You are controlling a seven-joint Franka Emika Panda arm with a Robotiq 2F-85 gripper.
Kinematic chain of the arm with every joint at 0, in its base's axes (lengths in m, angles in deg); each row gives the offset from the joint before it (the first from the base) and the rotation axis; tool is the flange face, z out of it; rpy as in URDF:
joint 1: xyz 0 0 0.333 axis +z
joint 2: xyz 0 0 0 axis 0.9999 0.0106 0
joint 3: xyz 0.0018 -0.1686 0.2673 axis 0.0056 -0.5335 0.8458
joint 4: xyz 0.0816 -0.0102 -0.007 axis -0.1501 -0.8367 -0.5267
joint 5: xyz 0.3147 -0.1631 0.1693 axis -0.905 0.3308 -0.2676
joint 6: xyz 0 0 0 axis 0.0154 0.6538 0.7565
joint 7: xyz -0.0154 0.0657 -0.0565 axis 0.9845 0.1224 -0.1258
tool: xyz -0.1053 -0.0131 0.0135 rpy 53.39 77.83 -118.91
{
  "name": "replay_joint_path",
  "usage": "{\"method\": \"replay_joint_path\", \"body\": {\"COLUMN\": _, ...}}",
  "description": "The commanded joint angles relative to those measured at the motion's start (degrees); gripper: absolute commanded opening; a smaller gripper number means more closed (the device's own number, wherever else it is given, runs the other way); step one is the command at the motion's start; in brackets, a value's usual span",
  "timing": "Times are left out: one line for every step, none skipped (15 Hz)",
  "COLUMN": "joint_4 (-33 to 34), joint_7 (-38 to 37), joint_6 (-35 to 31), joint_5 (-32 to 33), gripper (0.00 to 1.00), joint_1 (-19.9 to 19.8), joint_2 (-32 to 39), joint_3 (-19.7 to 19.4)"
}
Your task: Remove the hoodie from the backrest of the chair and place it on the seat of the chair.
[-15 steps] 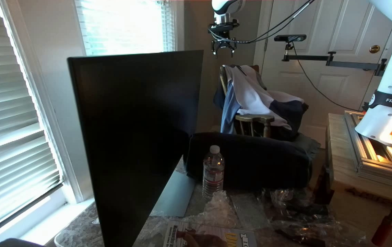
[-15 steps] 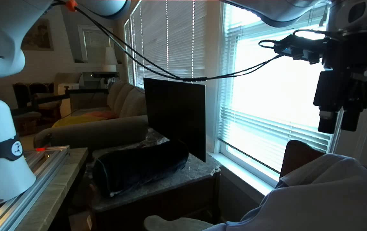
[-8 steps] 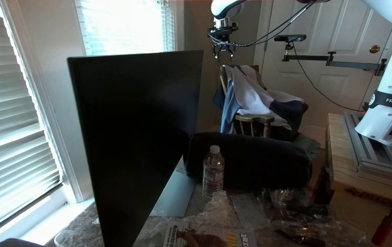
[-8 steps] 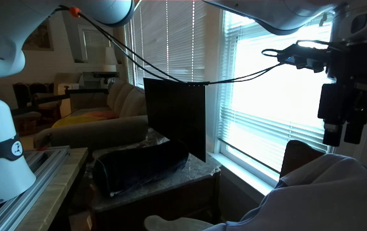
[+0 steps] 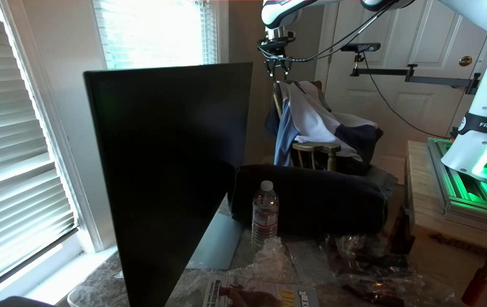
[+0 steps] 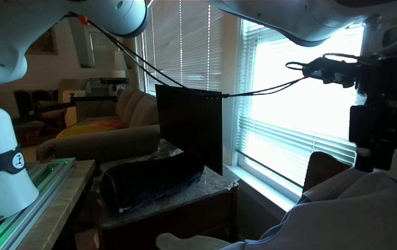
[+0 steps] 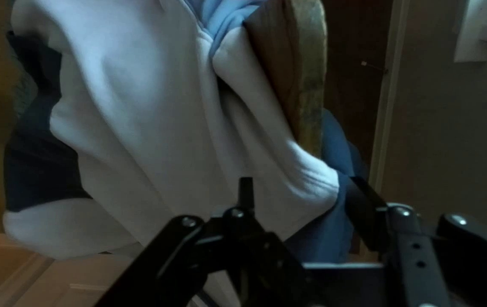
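Observation:
The pale grey, blue and navy hoodie hangs over the backrest of the wooden chair, reaching down across an armrest. Its cloth hides the seat. Just over the top of the backrest, my gripper points downward, and in an exterior view a fingertip of the gripper overlaps the upper edge of the hoodie. In the wrist view the jaws stand apart, with the folded corner of the hoodie showing between them below. Whether the fingers touch the cloth, I cannot tell.
A large black panel stands on a table beside a dark rounded cushion and a water bottle. A camera on a bracket arm reaches out near the door. Behind the gripper is a bright window.
My gripper has come down to the top of the hoodie, and its fingers have drawn closer together. The hoodie has not moved. The light at the arm's base now glows green.

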Motion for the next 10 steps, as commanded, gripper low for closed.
{"method": "replay_joint_path", "body": {"joint_4": 4.3, "joint_7": -1.4, "joint_6": 2.1, "joint_5": 0.0, "gripper": 0.63, "joint_1": 0.0, "joint_2": 2.5, "joint_3": -0.3}}
{"method": "replay_joint_path", "body": {"joint_4": 4.5, "joint_7": -1.4, "joint_6": 2.1, "joint_5": 0.1, "gripper": 0.62, "joint_1": 0.1, "joint_2": 2.7, "joint_3": -0.3}}
{"method": "replay_joint_path", "body": {"joint_4": 4.6, "joint_7": -1.4, "joint_6": 2.1, "joint_5": 0.2, "gripper": 0.62, "joint_1": 0.2, "joint_2": 2.9, "joint_3": -0.3}}
{"method": "replay_joint_path", "body": {"joint_4": 4.7, "joint_7": -1.4, "joint_6": 2.3, "joint_5": 0.1, "gripper": 0.59, "joint_1": 0.2, "joint_2": 3.0, "joint_3": -0.3}}
{"method": "replay_joint_path", "body": {"joint_4": 4.8, "joint_7": -1.4, "joint_6": 2.3, "joint_5": 0.1, "gripper": 0.5, "joint_1": 0.2, "joint_2": 3.1, "joint_3": -0.3}}
{"method": "replay_joint_path", "body": {"joint_4": 5.0, "joint_7": -1.3, "joint_6": 2.4, "joint_5": 0.1, "gripper": 0.46, "joint_1": 0.2, "joint_2": 3.3, "joint_3": -0.3}}
{"method": "replay_joint_path", "body": {"joint_4": 5.3, "joint_7": -1.3, "joint_6": 2.6, "joint_5": 0.2, "gripper": 0.34, "joint_1": 0.2, "joint_2": 3.5, "joint_3": -0.3}}
{"method": "replay_joint_path", "body": {"joint_4": 5.5, "joint_7": -1.3, "joint_6": 2.7, "joint_5": 0.2, "gripper": 0.29, "joint_1": 0.2, "joint_2": 3.7, "joint_3": -0.3}}
{"method": "replay_joint_path", "body": {"joint_4": 5.6, "joint_7": -1.3, "joint_6": 2.7, "joint_5": 0.1, "gripper": 0.28, "joint_1": 0.2, "joint_2": 3.8, "joint_3": -0.3}}
{"method": "replay_joint_path", "body": {"joint_4": 5.8, "joint_7": -1.3, "joint_6": 2.6, "joint_5": 0.2, "gripper": 0.25, "joint_1": 0.3, "joint_2": 3.9, "joint_3": -0.4}}
